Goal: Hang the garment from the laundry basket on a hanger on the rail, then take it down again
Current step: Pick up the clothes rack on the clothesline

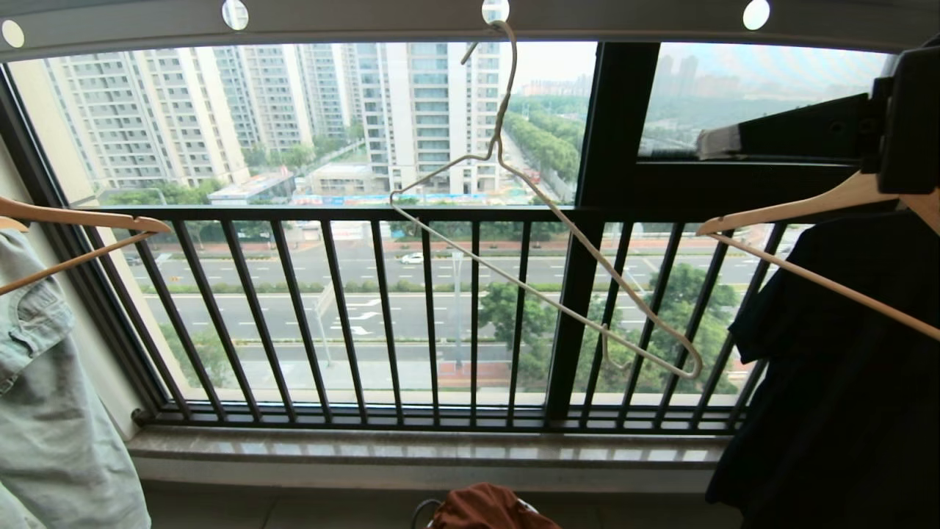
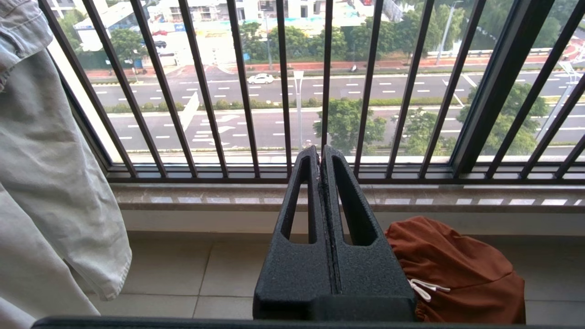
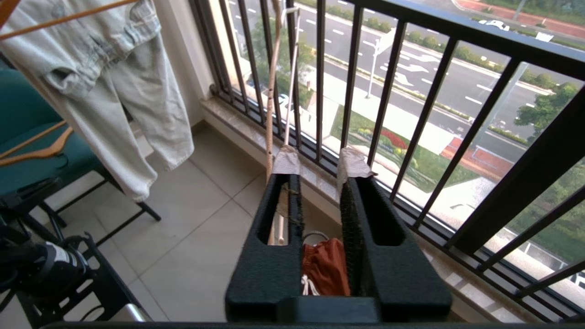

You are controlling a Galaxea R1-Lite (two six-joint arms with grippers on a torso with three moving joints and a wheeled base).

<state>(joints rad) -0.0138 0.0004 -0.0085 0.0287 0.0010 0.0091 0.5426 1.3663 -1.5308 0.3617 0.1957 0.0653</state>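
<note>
Head view, left to right: pale denim piece (image 1: 44, 382) on a wooden hanger, the empty wire hanger (image 1: 543, 257) hooked in a hole of the rail (image 1: 367, 22), a black T-shirt (image 1: 844, 382). The garment (image 1: 488, 508) lies bunched in the laundry basket (image 1: 422, 510) at the floor's edge below the sill — soft, light and limp, probably best pinched at the gathered waistband near the drawstring. Left gripper (image 2: 321, 157) points level at the railing, fingers pressed together, empty. Right gripper (image 3: 317, 167) is raised, nearly level and pointing left towards the wire hanger, jaws parted and holding nothing.
</note>
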